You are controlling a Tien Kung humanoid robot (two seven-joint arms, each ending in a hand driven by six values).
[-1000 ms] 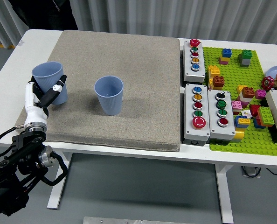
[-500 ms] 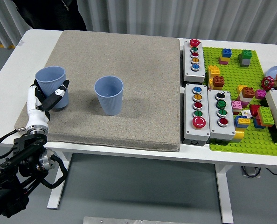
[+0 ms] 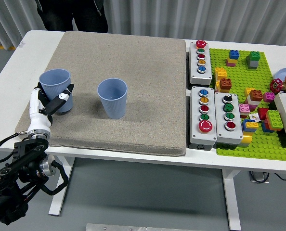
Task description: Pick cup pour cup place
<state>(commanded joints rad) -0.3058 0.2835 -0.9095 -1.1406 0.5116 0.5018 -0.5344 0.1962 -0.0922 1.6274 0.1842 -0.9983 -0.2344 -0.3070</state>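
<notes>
Two light blue ribbed cups stand on the grey mat (image 3: pixel 133 62). The left cup (image 3: pixel 56 84) is upright near the mat's left edge, and my left hand (image 3: pixel 50 102) wraps it from the near-left side, fingers (image 3: pixel 61 96) curled against its wall. The second cup (image 3: pixel 112 97) stands upright and alone about a cup's width to the right. I cannot see what is inside either cup. My right hand is out of view.
Three grey button boxes (image 3: pixel 203 115) line the mat's right edge. Beyond them a green baseplate (image 3: pixel 258 144) carries several toy bricks. A person in dark clothes (image 3: pixel 73 14) stands at the far left side of the table.
The left cup, tilted in my hand a second ago, has come upright and shifted slightly right and nearer. The person at the far side has stepped to the right.
</notes>
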